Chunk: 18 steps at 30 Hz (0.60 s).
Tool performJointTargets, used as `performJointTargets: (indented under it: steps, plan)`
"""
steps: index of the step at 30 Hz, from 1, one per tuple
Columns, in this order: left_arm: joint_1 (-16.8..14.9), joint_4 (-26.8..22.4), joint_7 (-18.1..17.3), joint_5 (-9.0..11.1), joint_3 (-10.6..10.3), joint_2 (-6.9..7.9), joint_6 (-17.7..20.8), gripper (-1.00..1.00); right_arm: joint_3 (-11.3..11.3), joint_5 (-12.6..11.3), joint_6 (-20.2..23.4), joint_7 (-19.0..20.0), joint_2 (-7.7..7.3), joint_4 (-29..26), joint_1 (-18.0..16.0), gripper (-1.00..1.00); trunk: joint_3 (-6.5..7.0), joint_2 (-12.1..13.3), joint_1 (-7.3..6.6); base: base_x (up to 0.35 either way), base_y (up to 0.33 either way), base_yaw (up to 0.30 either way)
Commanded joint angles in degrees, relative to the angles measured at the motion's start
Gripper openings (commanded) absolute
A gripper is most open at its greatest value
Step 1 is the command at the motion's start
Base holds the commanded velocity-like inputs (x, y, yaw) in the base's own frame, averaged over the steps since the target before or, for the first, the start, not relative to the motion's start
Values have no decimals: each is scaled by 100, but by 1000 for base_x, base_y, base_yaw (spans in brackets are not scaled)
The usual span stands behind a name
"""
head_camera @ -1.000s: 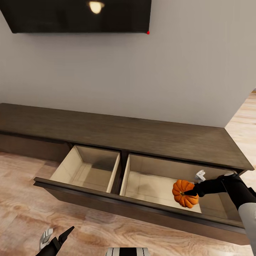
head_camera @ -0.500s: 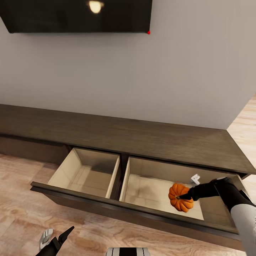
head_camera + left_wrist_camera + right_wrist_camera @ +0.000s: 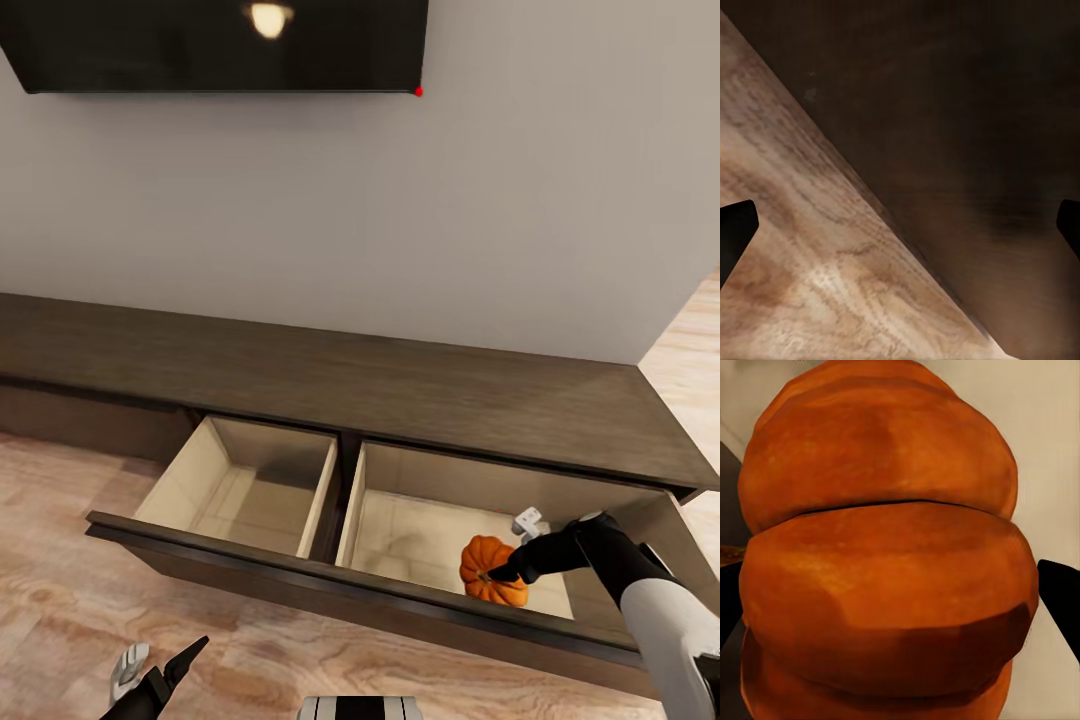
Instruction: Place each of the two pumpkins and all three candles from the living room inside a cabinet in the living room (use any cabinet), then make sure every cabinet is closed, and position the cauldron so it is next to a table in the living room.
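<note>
A long dark brown cabinet stands against the wall with one wide drawer pulled out, its pale inside split into two compartments. My right gripper reaches into the right compartment from the right and is shut on an orange ribbed pumpkin, low near the drawer's front wall. In the right wrist view the pumpkin sits between the two dark fingertips. My left gripper hangs open over the floor in front of the drawer, with nothing in it; its fingers stand wide apart.
The drawer's dark front board juts out over the wooden floor. Nothing lies in the left compartment. A black TV hangs on the grey wall above. More wooden floor shows past the cabinet's right end.
My right gripper has carried the pumpkin down and to the left, deeper into the right compartment. The view shifted slightly early on. The left gripper has stayed put.
</note>
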Motion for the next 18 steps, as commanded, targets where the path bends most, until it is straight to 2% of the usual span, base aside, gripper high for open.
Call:
performJointTargets:
  steps: [1, 6, 14, 18]
  plan:
    - [-3, 1, -11, 61, -22, 6, 51, 100, -44, 31, 49, 27, 12, 2, -4, -100, -4, -2, -1, 65, 0, 0]
    - [-3, 1, -11, 61, -22, 6, 49, 100, -45, 33, 44, -69, 22, 17, -2, -100, -4, -2, -1, 175, 0, 0]
    - [-3, 1, -11, 61, -22, 6, 46, 100, -35, 38, 44, -284, 33, 69, -1, -100, -4, -2, -1, 45, 0, 0]
    - [-3, 1, -11, 61, -23, 6, 46, 100, -30, 27, 43, -392, 63, 156, -1, -100, -4, -2, -1, 139, 0, 0]
